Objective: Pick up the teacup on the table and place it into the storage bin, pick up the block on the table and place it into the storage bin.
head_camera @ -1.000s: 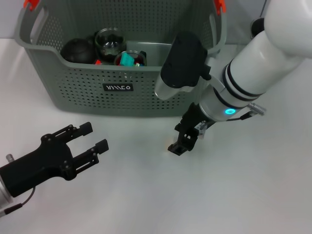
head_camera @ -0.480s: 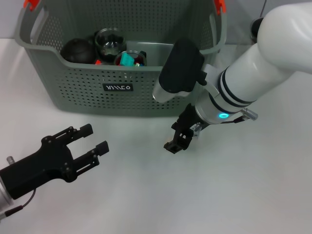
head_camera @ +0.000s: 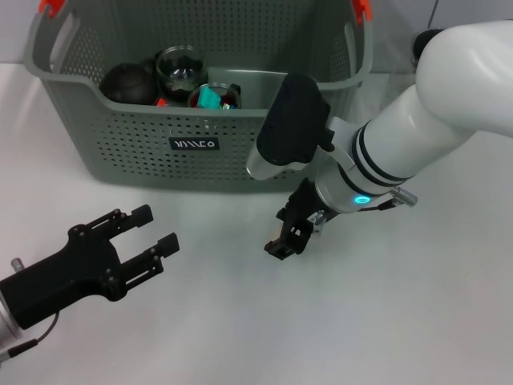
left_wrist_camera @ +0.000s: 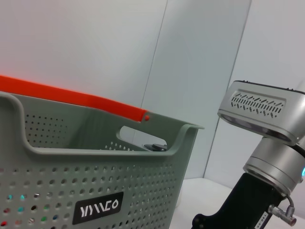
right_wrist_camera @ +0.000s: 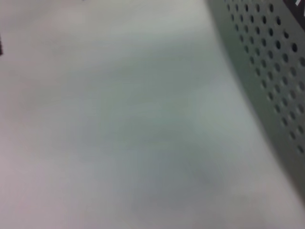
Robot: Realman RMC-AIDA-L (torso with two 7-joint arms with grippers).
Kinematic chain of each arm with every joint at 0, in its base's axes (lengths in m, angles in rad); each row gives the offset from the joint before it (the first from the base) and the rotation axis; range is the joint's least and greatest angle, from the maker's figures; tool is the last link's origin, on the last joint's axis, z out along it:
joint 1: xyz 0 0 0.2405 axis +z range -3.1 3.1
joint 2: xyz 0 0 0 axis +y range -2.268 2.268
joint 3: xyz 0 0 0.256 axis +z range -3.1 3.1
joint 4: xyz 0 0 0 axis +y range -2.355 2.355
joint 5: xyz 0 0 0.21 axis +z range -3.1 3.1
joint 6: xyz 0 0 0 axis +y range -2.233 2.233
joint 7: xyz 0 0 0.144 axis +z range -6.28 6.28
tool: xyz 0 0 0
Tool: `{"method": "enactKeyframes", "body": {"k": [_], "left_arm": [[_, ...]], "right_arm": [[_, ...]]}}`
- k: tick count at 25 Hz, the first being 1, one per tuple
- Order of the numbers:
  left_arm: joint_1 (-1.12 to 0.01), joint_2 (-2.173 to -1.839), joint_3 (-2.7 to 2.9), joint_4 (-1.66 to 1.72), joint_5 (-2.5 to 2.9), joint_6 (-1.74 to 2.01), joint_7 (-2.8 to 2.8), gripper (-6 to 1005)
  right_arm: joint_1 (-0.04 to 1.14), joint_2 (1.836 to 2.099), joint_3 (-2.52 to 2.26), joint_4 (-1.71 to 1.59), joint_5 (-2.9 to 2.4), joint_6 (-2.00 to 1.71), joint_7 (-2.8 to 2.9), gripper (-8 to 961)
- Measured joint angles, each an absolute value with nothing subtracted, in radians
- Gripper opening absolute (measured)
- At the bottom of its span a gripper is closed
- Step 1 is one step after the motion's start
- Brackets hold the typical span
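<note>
The grey-green perforated storage bin point(head_camera: 200, 140) stands at the back of the white table, also seen as storage bin point(left_wrist_camera: 95, 176) and bin wall point(right_wrist_camera: 271, 71). Inside it a clear glass teacup point(head_camera: 181, 69) stands next to a dark round object point(head_camera: 127, 83). A teal block point(head_camera: 210, 97) rests in a dark-rimmed vessel just in front of the teacup. My right gripper point(head_camera: 282, 239) hangs low over the table, in front of the bin's right half, with nothing seen in it. Open and empty, my left gripper point(head_camera: 158, 225) sits near the table's front left.
Orange clips point(head_camera: 362, 10) mark the bin's handles, and a black label point(head_camera: 195, 144) is on its front wall. My bulky right arm point(head_camera: 385, 152) crosses in front of the bin's right corner. Bare white table point(head_camera: 240, 321) lies between the two grippers.
My right gripper has slid left and a little toward me along the bin's front. The left arm and the bin's contents have not moved.
</note>
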State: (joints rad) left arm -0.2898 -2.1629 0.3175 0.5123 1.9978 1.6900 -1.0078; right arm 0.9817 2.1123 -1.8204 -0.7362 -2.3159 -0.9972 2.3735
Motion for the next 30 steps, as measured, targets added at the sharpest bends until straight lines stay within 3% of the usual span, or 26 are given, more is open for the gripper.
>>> {"method": "enactKeyframes", "body": {"k": [17, 30], "left_arm": [[-0.288, -2.164, 0.318, 0.512, 1.998, 1.689, -1.008, 656], [-0.288, -2.164, 0.318, 0.512, 1.997, 1.689, -1.008, 656]], "right_arm": [[0.983, 2.115, -1.833, -0.713, -2.313, -0.980, 2.375, 595], [0.949, 2.101, -1.754, -0.823, -2.316, -1.075, 2.411, 429]]}}
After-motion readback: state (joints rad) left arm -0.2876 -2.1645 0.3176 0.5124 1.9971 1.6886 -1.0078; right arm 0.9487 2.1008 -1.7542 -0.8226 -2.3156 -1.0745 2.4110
